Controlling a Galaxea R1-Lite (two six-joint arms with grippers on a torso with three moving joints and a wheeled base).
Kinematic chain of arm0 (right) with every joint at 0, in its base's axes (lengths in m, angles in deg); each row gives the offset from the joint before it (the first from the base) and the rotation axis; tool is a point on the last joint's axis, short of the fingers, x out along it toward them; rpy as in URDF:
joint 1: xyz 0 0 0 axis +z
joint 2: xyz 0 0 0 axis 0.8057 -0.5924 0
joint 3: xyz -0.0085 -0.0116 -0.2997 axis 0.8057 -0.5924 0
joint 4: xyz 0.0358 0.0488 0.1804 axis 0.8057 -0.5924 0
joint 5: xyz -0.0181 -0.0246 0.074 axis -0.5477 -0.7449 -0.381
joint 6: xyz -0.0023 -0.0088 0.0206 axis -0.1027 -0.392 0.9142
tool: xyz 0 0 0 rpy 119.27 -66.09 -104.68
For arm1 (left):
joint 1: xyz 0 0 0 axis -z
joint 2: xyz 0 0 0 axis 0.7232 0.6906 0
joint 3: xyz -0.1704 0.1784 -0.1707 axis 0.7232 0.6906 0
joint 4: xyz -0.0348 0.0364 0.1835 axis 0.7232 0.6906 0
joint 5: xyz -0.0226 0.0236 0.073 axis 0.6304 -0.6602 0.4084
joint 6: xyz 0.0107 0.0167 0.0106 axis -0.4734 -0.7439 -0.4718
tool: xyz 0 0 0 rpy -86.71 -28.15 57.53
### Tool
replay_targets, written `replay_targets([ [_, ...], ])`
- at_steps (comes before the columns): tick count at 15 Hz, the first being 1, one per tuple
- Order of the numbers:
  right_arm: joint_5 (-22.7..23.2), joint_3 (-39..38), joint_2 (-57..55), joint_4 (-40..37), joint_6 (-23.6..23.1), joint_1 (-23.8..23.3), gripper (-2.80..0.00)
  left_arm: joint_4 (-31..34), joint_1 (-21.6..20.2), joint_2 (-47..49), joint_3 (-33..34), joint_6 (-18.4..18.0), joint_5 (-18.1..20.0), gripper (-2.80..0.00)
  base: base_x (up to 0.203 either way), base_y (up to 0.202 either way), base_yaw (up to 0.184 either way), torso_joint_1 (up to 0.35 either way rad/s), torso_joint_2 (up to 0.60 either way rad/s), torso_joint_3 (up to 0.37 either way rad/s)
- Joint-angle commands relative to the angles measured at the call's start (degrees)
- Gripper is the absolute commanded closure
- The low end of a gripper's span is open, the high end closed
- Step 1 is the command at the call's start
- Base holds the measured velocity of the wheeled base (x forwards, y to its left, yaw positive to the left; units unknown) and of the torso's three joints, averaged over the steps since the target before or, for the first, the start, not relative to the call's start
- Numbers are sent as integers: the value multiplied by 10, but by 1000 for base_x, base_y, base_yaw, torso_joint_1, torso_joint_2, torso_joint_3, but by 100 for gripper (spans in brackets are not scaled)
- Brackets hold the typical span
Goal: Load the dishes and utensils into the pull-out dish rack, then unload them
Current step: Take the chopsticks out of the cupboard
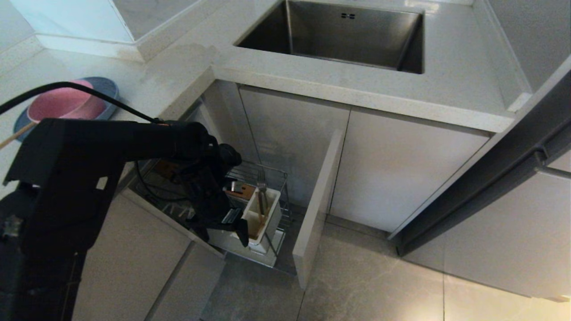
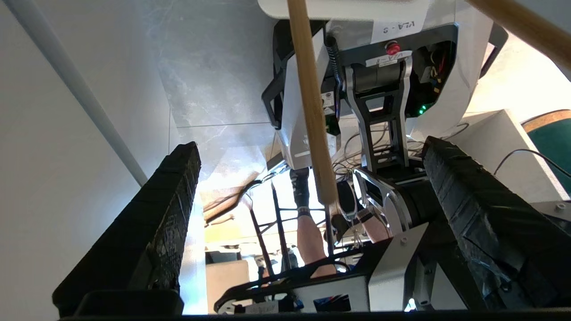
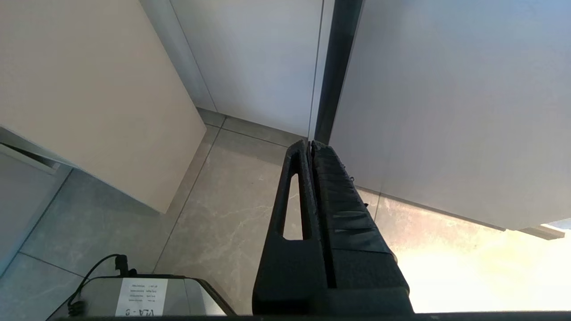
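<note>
The pull-out dish rack (image 1: 280,178) stands open below the counter, its beige panel front (image 1: 317,205) turned outward. In its white utensil box (image 1: 273,213) the fork (image 1: 262,182) stands upright beside wooden chopsticks (image 1: 258,219). My left gripper (image 1: 225,228) is open at the box's near side. In the left wrist view one chopstick (image 2: 312,102) runs between the spread fingers (image 2: 169,214) of the left gripper (image 2: 308,145), touching neither; a second chopstick (image 2: 526,31) crosses a corner. The pink bowl (image 1: 62,103) sits on the blue plate (image 1: 107,87) on the counter. No spoon shows. My right gripper (image 3: 310,145) is shut and empty.
The steel sink (image 1: 348,35) is sunk in the counter behind the rack. A brown slotted strip (image 1: 241,191) lies in the rack behind the box. A light wooden stick (image 1: 15,137) pokes out near the plate. Cabinet fronts (image 3: 437,89) and tiled floor (image 3: 232,209) surround the right gripper.
</note>
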State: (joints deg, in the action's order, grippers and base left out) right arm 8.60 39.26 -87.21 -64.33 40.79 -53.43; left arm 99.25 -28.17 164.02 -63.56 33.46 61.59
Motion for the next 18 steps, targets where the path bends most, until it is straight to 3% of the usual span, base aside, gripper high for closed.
replay_targets([
  [1,0,0,0,0,0,0,0,2,0,14,-3,0,0,-280,0,0,0,0,0,0],
  [18,0,0,0,0,0,0,0,-56,-7,31,-6,19,-6,-280,0,0,0,0,0,0],
])
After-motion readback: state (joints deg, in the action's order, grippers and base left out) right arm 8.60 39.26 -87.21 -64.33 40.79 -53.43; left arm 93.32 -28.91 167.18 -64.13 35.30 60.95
